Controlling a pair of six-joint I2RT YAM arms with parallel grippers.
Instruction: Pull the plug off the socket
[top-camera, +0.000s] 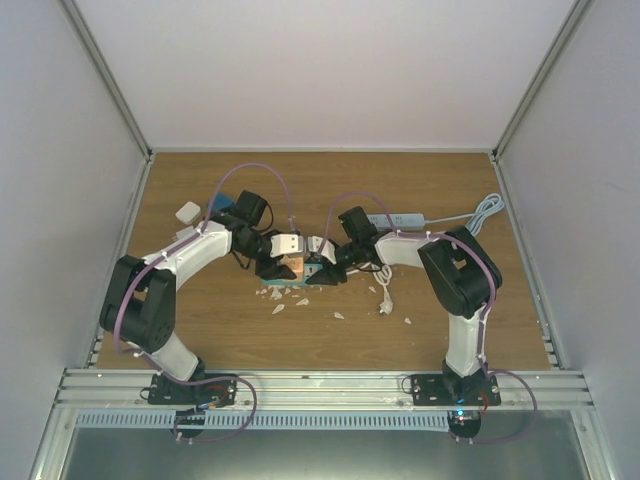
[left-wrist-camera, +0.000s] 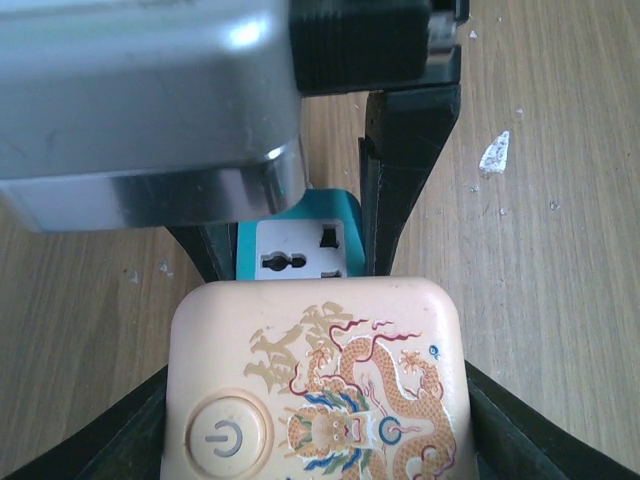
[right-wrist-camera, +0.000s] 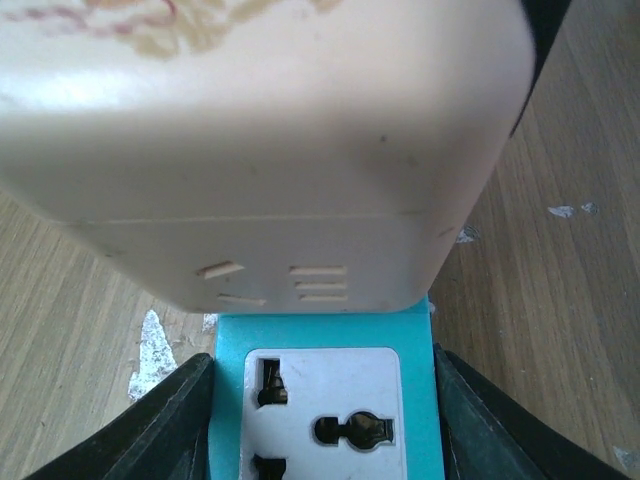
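Although both grippers had their holds, we judged the pull itself to be the risky part. The plug, a cream block with a dragon print and a power button, sat pinched between the fingers of the left gripper. The teal socket was clamped between the fingers of the right gripper. The pair was held nearer the arm bases than the white power strip, off its left end. Plug and socket touched face to face, and we could not tell how deep the pins sat. The plug's casing looked smooth and rounded, so we thought the left fingers might slide off it under load. If the arms drew apart off the pin axis, the pins could bind, or the socket could twist in the right fingers. A sudden release might also jerk the right arm back toward the power strip, or knock the two wrists, which stood close together, into each other.
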